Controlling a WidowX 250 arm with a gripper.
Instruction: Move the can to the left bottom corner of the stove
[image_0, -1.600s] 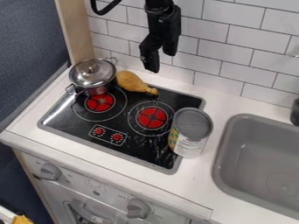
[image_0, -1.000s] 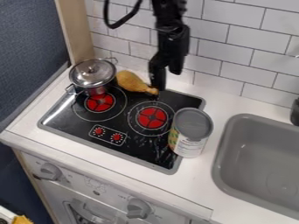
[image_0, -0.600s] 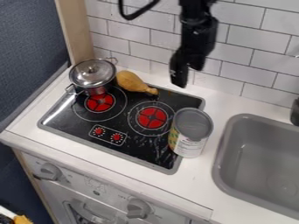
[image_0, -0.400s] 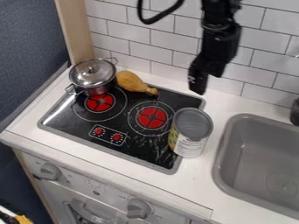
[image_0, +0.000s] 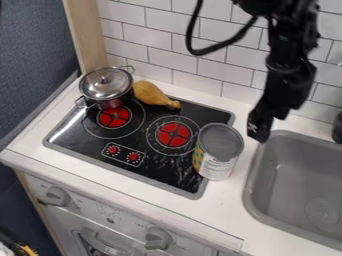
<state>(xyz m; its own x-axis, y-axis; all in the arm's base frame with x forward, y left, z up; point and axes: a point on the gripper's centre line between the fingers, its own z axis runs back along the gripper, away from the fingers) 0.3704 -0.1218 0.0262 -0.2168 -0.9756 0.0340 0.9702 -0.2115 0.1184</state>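
One stove (image_0: 155, 166), transfer pending.

Toward sink (image_0: 300, 172), at stove's right edge: upright can (image_0: 219, 150), unmoved. Swung right and lower, beside it: gripper (image_0: 270, 127), fingers spread. Likely lining up for grasp, before any carry left.

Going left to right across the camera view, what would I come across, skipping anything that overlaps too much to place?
Pot, drumstick, can, sink.
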